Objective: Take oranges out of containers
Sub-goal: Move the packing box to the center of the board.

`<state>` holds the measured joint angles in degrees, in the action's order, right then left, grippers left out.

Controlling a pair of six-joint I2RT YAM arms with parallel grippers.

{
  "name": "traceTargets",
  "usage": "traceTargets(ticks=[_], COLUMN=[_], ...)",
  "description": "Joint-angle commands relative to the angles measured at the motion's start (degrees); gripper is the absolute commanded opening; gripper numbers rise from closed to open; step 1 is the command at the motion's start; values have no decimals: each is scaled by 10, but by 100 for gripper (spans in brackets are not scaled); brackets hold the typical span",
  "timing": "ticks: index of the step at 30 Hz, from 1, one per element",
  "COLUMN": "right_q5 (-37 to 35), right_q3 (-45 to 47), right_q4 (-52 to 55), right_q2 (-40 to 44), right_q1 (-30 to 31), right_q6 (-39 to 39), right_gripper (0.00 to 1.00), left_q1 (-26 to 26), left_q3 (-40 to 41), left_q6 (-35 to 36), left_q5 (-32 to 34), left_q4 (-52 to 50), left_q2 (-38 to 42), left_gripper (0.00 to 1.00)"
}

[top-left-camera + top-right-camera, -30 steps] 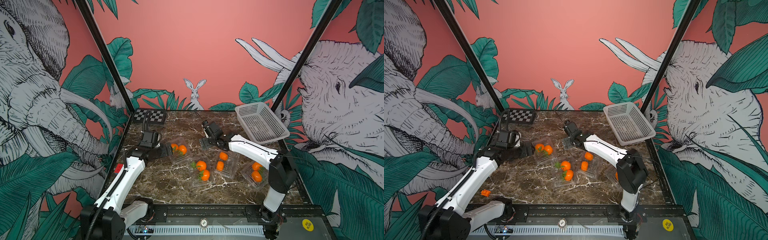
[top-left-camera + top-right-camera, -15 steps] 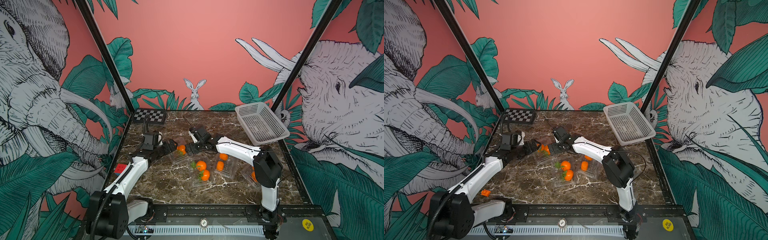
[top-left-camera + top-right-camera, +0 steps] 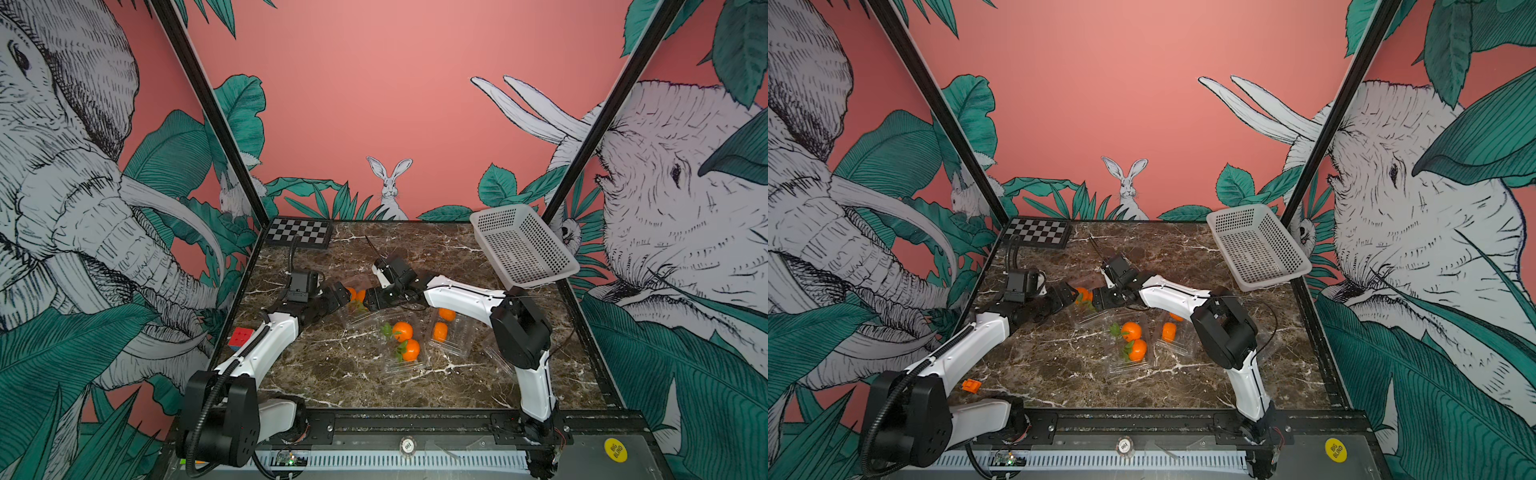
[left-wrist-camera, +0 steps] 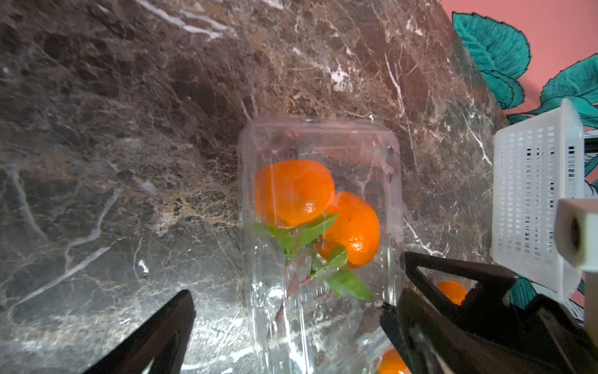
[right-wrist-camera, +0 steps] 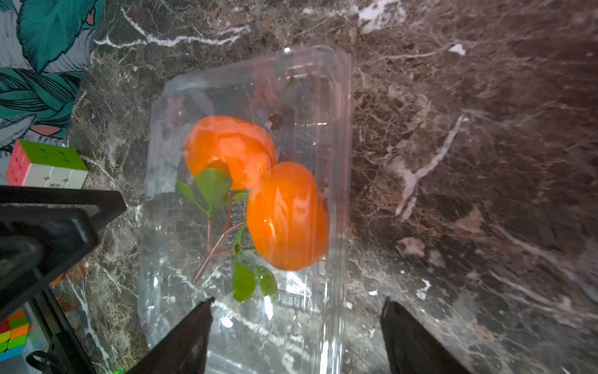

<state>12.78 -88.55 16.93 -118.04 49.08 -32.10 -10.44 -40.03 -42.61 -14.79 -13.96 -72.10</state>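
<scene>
We see the left fingers [image 4: 161, 330] spread wide, with a clear box [image 4: 320, 136] of two oranges [image 4: 293, 191] between them at lower middle. The right fingers [image 5: 411, 343] stand apart at its other end; we cannot tell if they touch it. In both top views the arms hide most of the box.

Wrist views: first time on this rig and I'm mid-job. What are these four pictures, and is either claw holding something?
These are two white robot arms, each ending in a two-fingered claw. The two wide pictures come from one camera head above the table; the close-ups come from a camera on each wrist. Both close-ups show one clear box with two leafy oranges inside, seen from opposite ends. The left claw and right claw stand open at those ends; nothing is gripped. In both top views, more oranges sit in other clear boxes nearby; a basket, a checkerboard and a cube lie at the table's edges.
</scene>
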Motion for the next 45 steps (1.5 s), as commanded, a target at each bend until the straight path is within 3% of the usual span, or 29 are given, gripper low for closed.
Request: traceTargets(ticks=[1, 10, 19, 28, 31, 35, 38, 45], right_q5=[10, 41, 68, 63, 47, -10, -58, -157], right_q3=[-16, -34, -106, -222, -237, -188, -110, 162], right_q4=[-25, -62, -43, 13, 40, 80, 103, 143], right_q2=[-16, -49, -92, -144, -117, -23, 65, 280], right_q1=[2, -42, -89, -146, -176, -200, -210, -239], right_q6=[-16, -77, -95, -112, -90, -22, 17, 27], right_gripper=[80, 69, 66, 65, 71, 85, 98, 99], left_q1=[2, -1, -43, -49, -47, -35, -24, -64], left_q3=[18, 26, -51, -219, -292, -347, -310, -182], left_q6=[-51, -143, -158, -170, -131, -37, -19, 21], left_q5=[-30, -71, -67, -69, -65, -20, -8, -11], left_q4=[51, 191, 224, 256, 203, 38, 9, -28], left_q2=[-16, -66, -159, -304, -333, -310, -262, -114], left_gripper=[99, 99, 99, 99, 99, 99, 99, 99])
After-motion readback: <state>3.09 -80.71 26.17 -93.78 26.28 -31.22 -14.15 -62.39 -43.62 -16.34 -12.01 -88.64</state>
